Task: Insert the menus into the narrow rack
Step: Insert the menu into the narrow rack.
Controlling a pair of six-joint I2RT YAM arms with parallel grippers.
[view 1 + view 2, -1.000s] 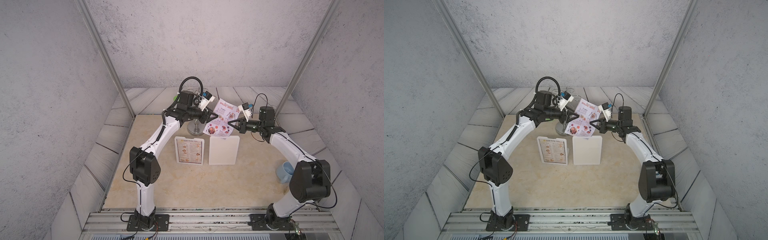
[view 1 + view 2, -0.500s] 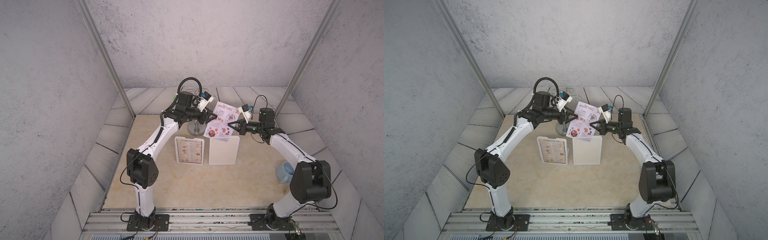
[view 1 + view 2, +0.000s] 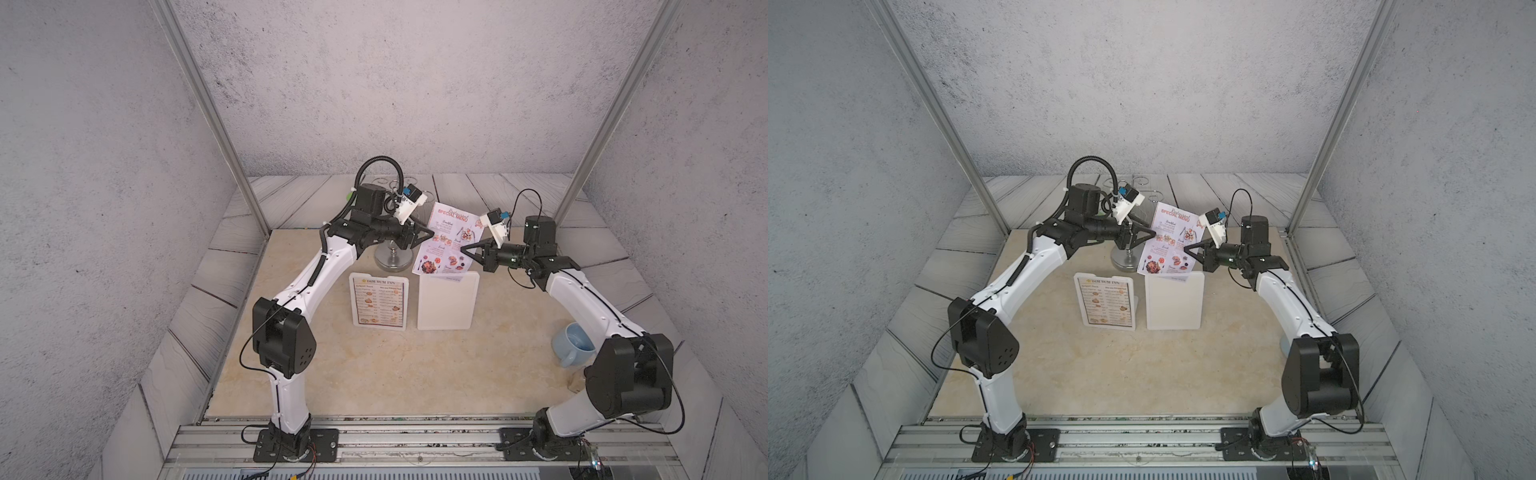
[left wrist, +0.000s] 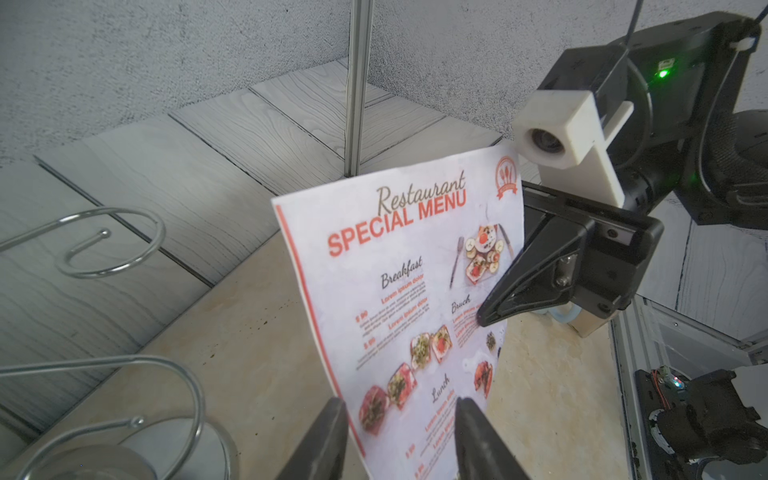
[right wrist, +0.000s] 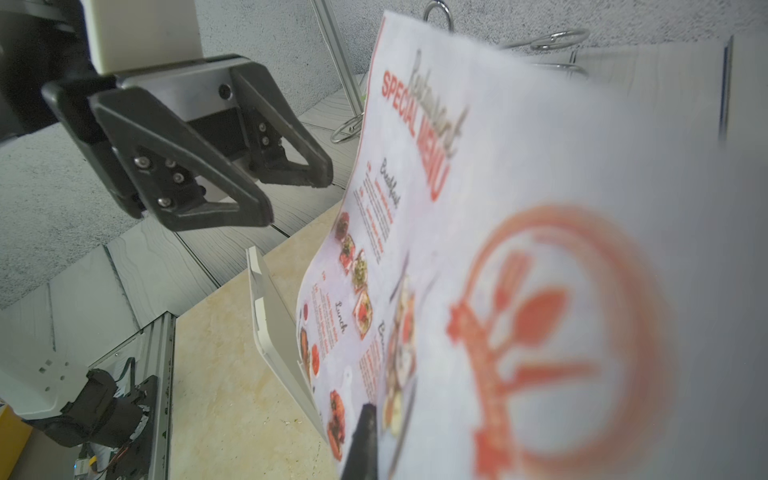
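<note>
Tabletop [image 3: 374, 374]: SPECIAL MENU [image 3: 446, 245] lower, at white rack [image 3: 446, 303]

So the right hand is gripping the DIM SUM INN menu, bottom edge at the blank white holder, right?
No. The right hand grips the SPECIAL MENU sheet, bottom edge at the blank white holder; the left wrist view shows its red title. The DIM SUM INN menu stands upright beside that holder.

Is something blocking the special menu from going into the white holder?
Nothing visible does. The special menu, pinched by the right gripper, has its lower edge at the top of the white holder. The left gripper hovers open near its other edge.
</note>
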